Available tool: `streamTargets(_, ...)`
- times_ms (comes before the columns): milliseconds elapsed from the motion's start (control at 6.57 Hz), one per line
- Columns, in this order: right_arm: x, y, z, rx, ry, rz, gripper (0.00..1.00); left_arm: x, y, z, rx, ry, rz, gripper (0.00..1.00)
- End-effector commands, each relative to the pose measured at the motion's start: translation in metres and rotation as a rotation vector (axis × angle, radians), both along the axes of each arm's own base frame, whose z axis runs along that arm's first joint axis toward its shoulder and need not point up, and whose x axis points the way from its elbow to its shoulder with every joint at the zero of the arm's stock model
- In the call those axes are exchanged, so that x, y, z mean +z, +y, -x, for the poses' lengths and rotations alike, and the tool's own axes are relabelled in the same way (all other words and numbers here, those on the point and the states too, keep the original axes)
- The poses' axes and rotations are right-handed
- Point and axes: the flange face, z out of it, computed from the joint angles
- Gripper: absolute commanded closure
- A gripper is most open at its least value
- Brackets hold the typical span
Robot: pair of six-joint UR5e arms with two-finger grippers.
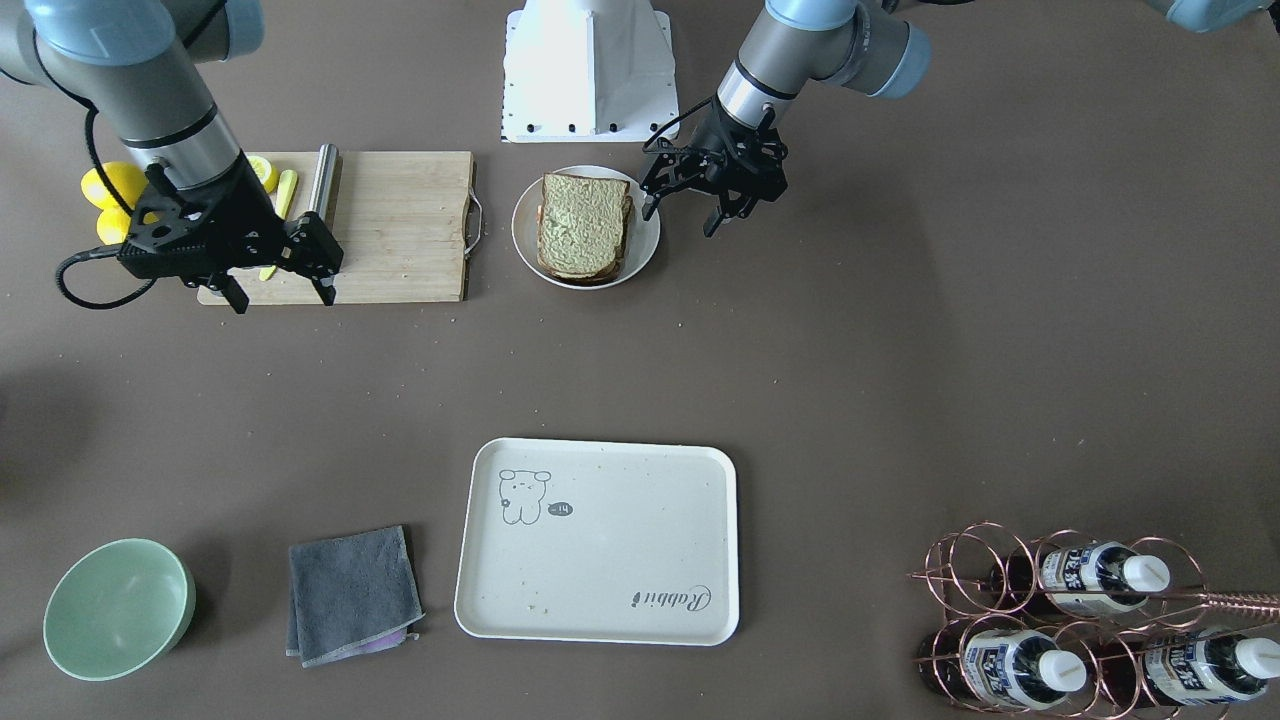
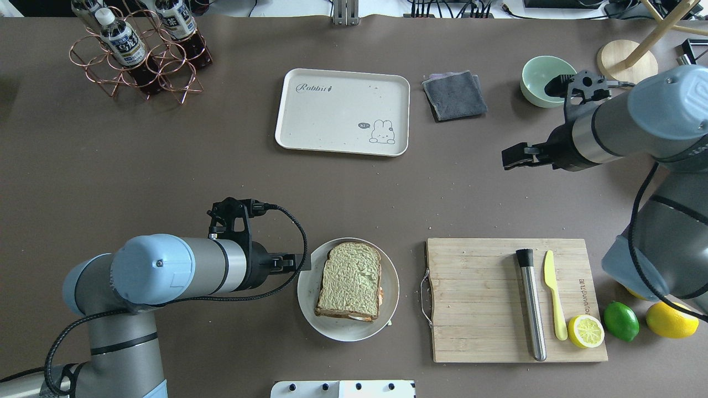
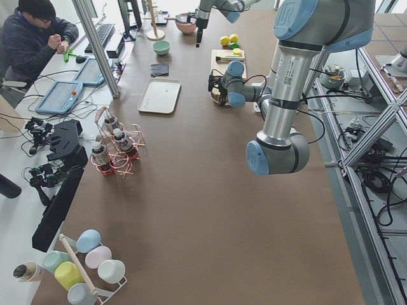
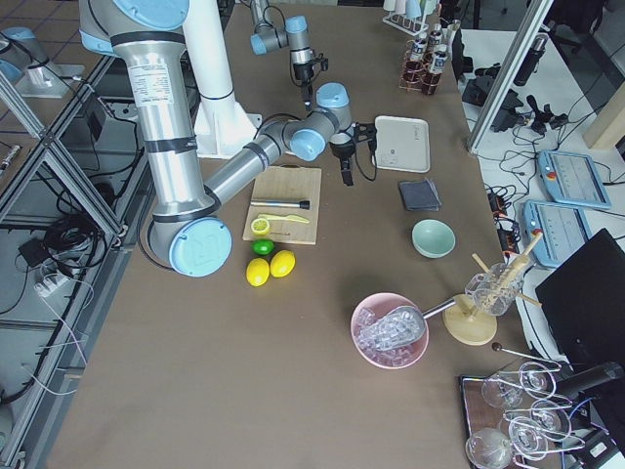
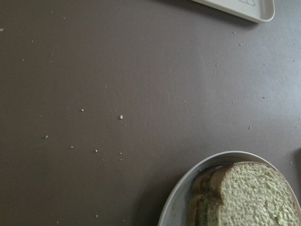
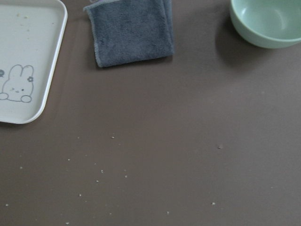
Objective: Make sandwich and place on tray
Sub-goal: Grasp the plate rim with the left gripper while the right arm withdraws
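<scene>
Closest to the front-facing camera, along the operators' edge of the tabletop (image 1: 900,380), lie a pale green bowl (image 1: 118,608), a folded grey cloth (image 1: 350,595), the tray (image 1: 600,570) and, at the corner on the robot's left, bottles (image 1: 1095,578) in a copper wire rack (image 1: 1230,599). The tray holds only a few crumbs.

The sandwich (image 1: 583,225) sits across the tabletop from it, near the robot's edge, on a round white plate (image 1: 522,225). Its upper slice lies roughly square on the lower one, and the overhead view shows a sliver of white and orange at its side.

The left gripper (image 1: 680,221) hangs just beside the plate, on the robot's left of it. Its fingers are spread and point down with nothing between them; the sandwich is near but not touched. The left wrist view catches only a corner of the bread and the plate's rim.

The right gripper (image 1: 282,295) is likewise released and empty, raised above the tabletop and well apart from the sandwich. Its wrist view takes in a corner of the tray, the cloth and the bowl.

On the robot's right of the plate, a wooden cutting board (image 2: 475,298) carries a steel rod (image 2: 531,304), a yellow knife (image 2: 553,298) and a lemon half (image 2: 585,330).
</scene>
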Motion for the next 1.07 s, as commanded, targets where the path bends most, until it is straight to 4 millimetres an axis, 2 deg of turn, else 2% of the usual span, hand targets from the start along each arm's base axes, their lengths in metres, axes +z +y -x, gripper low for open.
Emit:
streamTargets(0,0.036,-0.014,-0.072,-0.064,0.010,-0.002,0.00,0.009,0.019,-0.021,0.009,-0.023,0.002,0.54)
streamTargets(152,0.047,-0.012,-0.084,-0.071,0.016,0.005,0.00,0.015,0.018,-0.026,0.009,-0.033,0.004,0.56)
streamTargets(609,0.048,-0.014,-0.085,-0.066,0.020,0.006,0.00,0.012,0.014,-0.043,0.009,-0.039,0.005,0.56)
streamTargets(914,0.048,-0.015,-0.086,-0.063,0.019,0.005,0.00,0.021,0.012,-0.049,0.011,-0.059,0.007,0.63)
